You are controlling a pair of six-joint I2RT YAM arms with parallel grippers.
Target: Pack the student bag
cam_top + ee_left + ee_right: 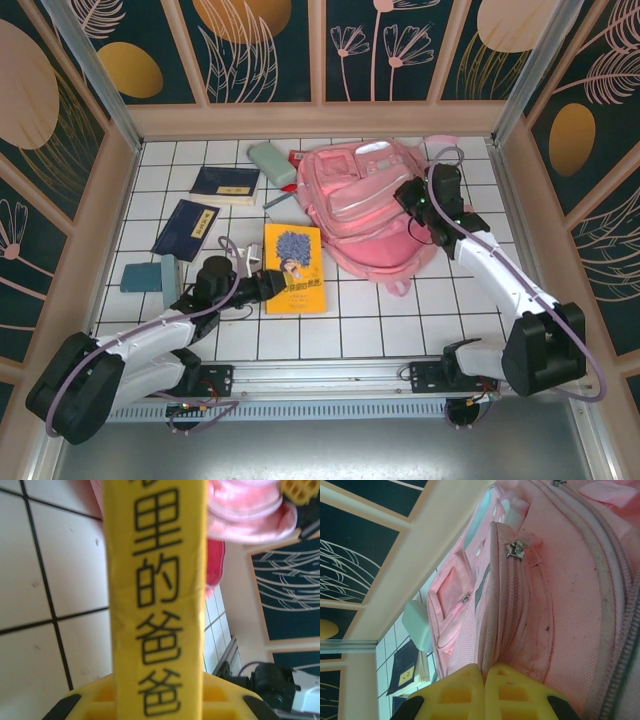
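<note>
The student bag (365,205) lies flat at the back right of the tiled table, pink, with its front pockets up. My right gripper (408,195) sits at the bag's right side. In the right wrist view its yellow jaws (484,672) are shut on a fold of the bag's fabric (570,605) beside a zip. A yellow book (292,267) lies left of the bag. My left gripper (262,283) is shut on that book's left edge. In the left wrist view the book's spine (155,580) runs up from between the jaws (157,700), with the bag (245,515) behind it.
Two dark blue books (225,184) (186,229) lie at the back left. A pale green case (272,163) and a small red item (298,156) rest near the bag's top left. A teal box (145,277) stands by the left arm. Walls enclose the table.
</note>
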